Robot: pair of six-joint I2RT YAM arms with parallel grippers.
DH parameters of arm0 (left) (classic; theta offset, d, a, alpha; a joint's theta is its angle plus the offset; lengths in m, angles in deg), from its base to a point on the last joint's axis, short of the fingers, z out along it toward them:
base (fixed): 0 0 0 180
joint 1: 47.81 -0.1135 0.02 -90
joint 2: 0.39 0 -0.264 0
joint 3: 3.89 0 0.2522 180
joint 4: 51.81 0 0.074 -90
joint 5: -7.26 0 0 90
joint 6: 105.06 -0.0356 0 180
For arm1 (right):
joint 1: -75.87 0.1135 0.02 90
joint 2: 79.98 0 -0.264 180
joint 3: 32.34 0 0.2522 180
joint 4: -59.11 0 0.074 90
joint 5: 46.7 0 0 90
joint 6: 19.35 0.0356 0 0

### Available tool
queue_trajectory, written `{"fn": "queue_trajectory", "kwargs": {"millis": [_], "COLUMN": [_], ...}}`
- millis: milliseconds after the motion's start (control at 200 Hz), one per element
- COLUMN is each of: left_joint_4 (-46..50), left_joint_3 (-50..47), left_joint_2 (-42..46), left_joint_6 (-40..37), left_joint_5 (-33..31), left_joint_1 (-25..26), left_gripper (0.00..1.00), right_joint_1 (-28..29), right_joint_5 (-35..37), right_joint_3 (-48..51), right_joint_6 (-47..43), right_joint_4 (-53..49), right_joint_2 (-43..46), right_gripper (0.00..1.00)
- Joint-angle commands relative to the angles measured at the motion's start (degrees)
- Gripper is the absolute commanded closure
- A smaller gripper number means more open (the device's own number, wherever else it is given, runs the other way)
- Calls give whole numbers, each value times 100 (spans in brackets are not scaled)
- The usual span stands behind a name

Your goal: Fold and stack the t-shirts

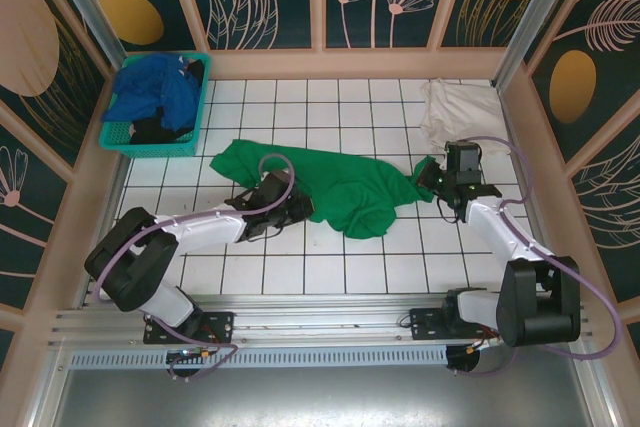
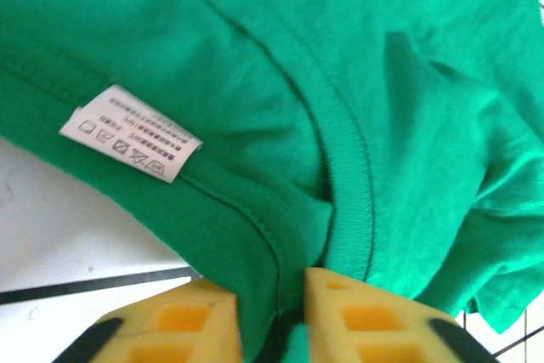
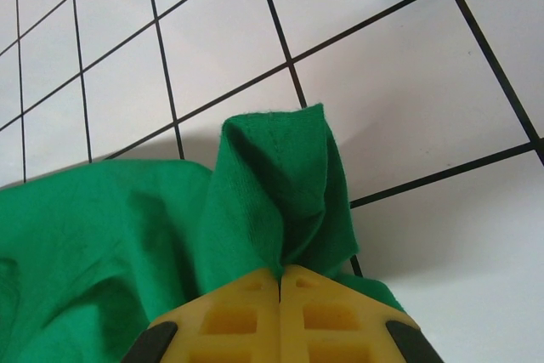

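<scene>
one closing grip and one clenched on green t-shirt [image 1: 335, 179]: left claw [image 2: 272, 320] at seamed edge, right claw [image 3: 280, 312] at corner; bare tiles [image 3: 425, 82] beyond

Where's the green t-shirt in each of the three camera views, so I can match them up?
Top external: the green t-shirt lies crumpled across the middle of the white tiled table.
Left wrist: the shirt covers the top and right, care label at left, collar between the left gripper's fingers.
Right wrist: lower left, one corner pinched up by the right gripper's fingers.
Shared landmark: the table's black grid lines.
</scene>
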Motion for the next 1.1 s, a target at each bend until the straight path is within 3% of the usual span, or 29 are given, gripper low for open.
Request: {"fn": "queue_trajectory", "kwargs": {"millis": [0,60,100,350,530,676,751,821,891,931,971,1096], "left_joint_4": [538,848,1030,2224,2660,3063,3734,4524,4954,4921,4690,2598], "left_joint_3": [457,612,694,1561,3353,6048,8110,10636,11970,11829,11080,6475], "left_joint_2": [396,569,705,1577,1339,-63,-927,-1924,-2284,-2065,-1595,792], "left_joint_6": [-227,-332,-379,-968,-2186,-3088,-3479,-3821,-3991,-4168,-4212,-4029], "left_joint_5": [-256,-399,-503,-1305,-1893,-1621,-1460,-1359,-1537,-1492,-1581,-1348], "left_joint_1": [31,32,32,-97,-1075,-2016,-2274,-2420,-2472,-2471,-2479,-2477], "left_gripper": [83,90,100,100,100,100,100,100,100,100,100,100], "right_joint_1": [-15,-14,-22,-31,-17,-47,-60,-111,-140,-145,-136,-130], "right_joint_5": [172,236,292,333,300,661,912,848,631,561,557,473], "right_joint_3": [-251,-324,-375,-1042,-2089,-3986,-5222,-6046,-6645,-6763,-6657,-4868], "right_joint_6": [-178,-213,-219,-208,-84,-109,-90,-50,-61,-98,-153,-143], "right_joint_4": [-241,-358,-441,-1013,-631,-672,-1007,-1042,-1222,-1286,-1300,-648], "right_joint_2": [305,443,540,1239,835,-586,-1172,-1471,-1616,-1574,-1431,-370], "right_gripper": [100,100,100,100,100,100,100,100,100,100,100,100]}}
